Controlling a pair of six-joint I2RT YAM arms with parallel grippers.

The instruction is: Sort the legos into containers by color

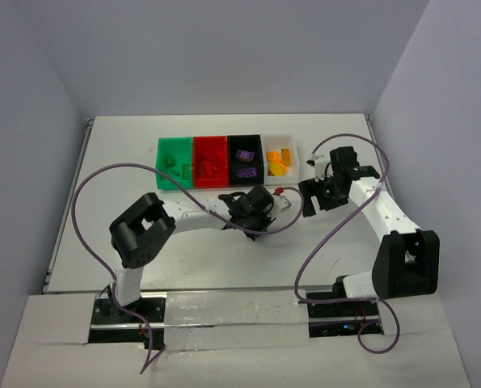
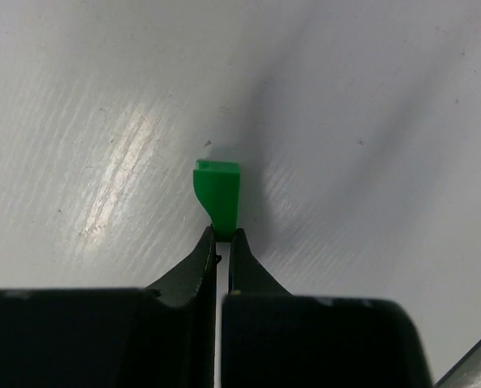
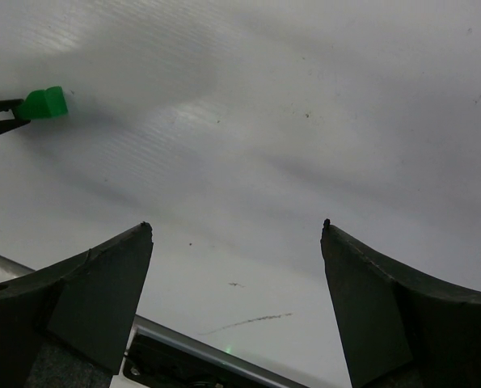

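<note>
My left gripper (image 2: 224,234) is shut on a small green lego (image 2: 218,192), pinching its near end just above the white table. In the top view this gripper (image 1: 256,214) is at mid table, in front of the bins. The same green lego shows at the left of the right wrist view (image 3: 44,103). My right gripper (image 3: 236,226) is open and empty, right of the left one (image 1: 311,198). The green (image 1: 169,149), red (image 1: 210,145), black (image 1: 244,142) and clear white (image 1: 280,139) bins stand in a row at the back, holding green, red, purple (image 1: 243,154) and orange-yellow (image 1: 278,162) legos.
A small red cable fitting on the left arm's wrist shows between the two grippers, just in front of the white bin. Purple cables loop over the table beside both arms. A metal rail (image 3: 208,347) runs along the near table edge.
</note>
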